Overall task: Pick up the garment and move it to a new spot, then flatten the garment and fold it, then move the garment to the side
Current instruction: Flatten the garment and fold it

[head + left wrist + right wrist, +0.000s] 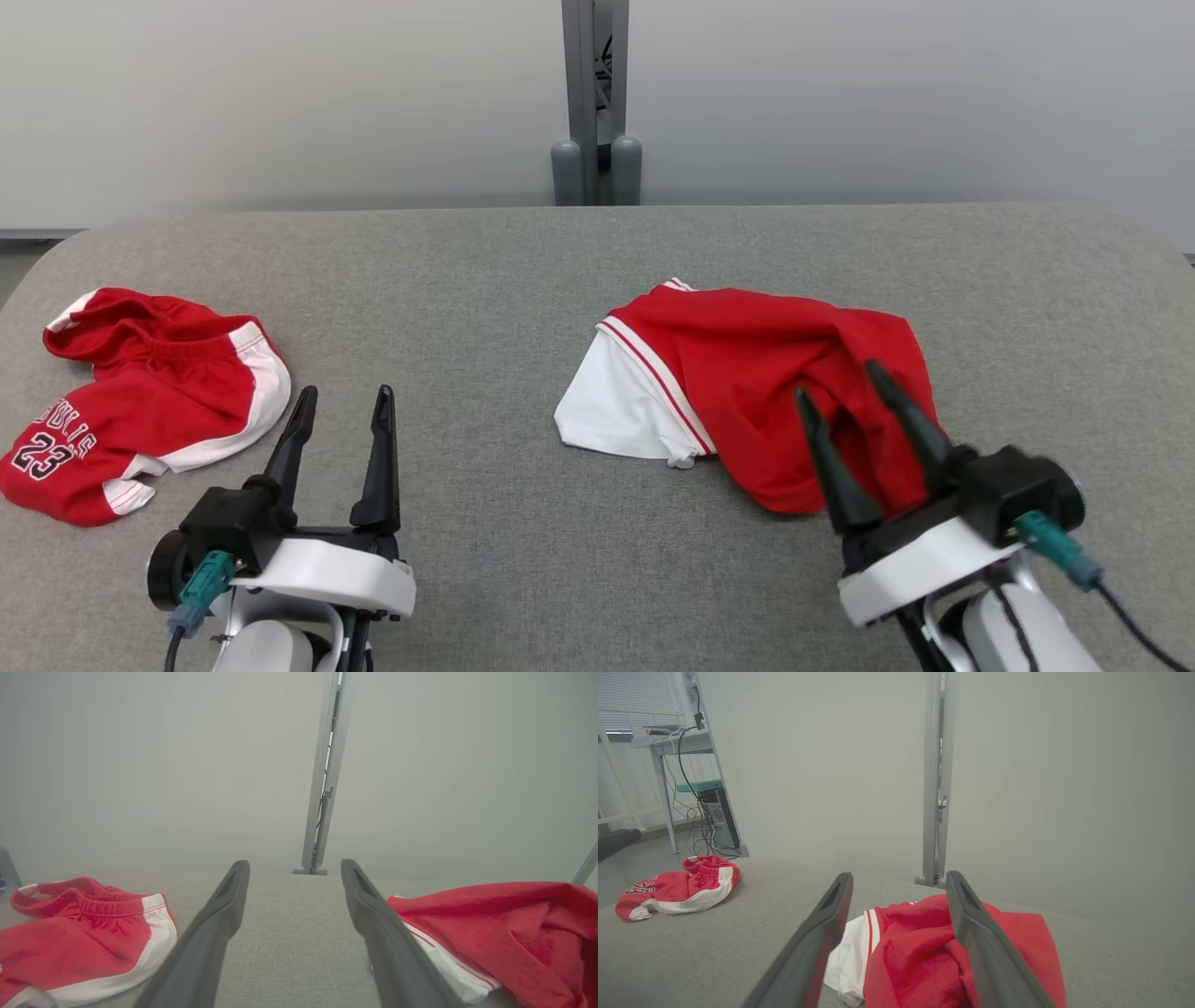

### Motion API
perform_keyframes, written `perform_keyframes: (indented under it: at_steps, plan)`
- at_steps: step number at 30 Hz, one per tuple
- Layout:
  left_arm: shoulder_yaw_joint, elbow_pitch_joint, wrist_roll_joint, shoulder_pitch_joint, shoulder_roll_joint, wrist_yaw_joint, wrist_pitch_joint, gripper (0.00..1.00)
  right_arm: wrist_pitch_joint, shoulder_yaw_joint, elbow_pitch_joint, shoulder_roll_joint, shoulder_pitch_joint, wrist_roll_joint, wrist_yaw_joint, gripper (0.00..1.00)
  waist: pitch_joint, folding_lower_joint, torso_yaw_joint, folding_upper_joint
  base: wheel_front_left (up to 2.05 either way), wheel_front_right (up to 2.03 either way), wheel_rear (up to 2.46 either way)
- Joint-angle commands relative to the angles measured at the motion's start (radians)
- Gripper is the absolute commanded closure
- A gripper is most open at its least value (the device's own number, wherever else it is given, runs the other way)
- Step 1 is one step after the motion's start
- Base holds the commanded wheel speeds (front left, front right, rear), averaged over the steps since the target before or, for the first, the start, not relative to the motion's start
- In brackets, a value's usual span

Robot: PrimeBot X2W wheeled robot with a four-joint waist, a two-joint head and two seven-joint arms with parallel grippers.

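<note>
Right jaws are hanging spread over the red-and-white garment on the counter. Left jaws are gaping, gripping nothing, beside the numbered shorts.

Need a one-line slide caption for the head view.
Open right hand at a crumpled red-and-white garment on the grey table; open left hand beside a second red garment numbered 23.

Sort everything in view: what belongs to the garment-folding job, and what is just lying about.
Job in hand:
- red and white garment, the one the right gripper is at
- right gripper, open over it
- left gripper, open over the table

Lying about:
- red garment numbered 23, at the table's left
- grey post behind the table
</note>
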Motion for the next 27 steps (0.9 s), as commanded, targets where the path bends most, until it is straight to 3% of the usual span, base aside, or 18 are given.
perform_keyframes:
  at_steps: [1,4,22,23,24,25,27]
  plan:
    - [-0.004,0.002,-0.009,-0.014,0.003,0.004,0.000,0.00,-0.005,0.018,0.021,-0.023,-0.001,0.011,0.000,0.00,0.005,0.0000,0.005,0.0000,0.00,0.00,0.00]
    - [-0.022,0.011,-0.017,-0.021,0.003,0.012,0.000,0.00,-0.005,0.105,0.097,-0.048,-0.021,0.026,0.000,0.00,0.014,0.0000,0.018,0.0000,0.00,0.00,0.00]
    - [-0.084,0.004,-0.069,-0.063,0.003,0.031,0.000,0.00,-0.005,0.215,0.467,-0.078,-0.193,-0.030,0.000,0.00,0.101,0.0000,0.106,0.0000,0.00,0.00,0.00]
    - [-0.085,0.004,-0.070,-0.064,0.003,0.032,0.000,0.00,-0.005,0.219,0.489,-0.080,-0.204,-0.023,0.000,0.10,0.104,0.0000,0.110,0.0000,0.00,0.00,0.00]
    - [-0.087,0.004,-0.071,-0.064,0.003,0.035,0.000,0.00,-0.005,0.224,0.505,-0.082,-0.212,-0.022,0.000,0.70,0.105,0.0000,0.114,0.0000,0.00,0.00,0.00]
    - [-0.089,0.004,-0.072,-0.064,0.003,0.037,0.000,0.00,-0.005,0.229,0.519,-0.083,-0.221,-0.021,0.000,1.00,0.108,0.0000,0.117,0.0000,0.00,0.00,0.00]
    - [-0.090,0.003,-0.075,-0.063,0.003,0.039,0.000,0.00,-0.005,0.235,0.519,-0.084,-0.235,-0.025,0.000,1.00,0.110,0.0000,0.121,0.0000,0.00,0.00,0.00]
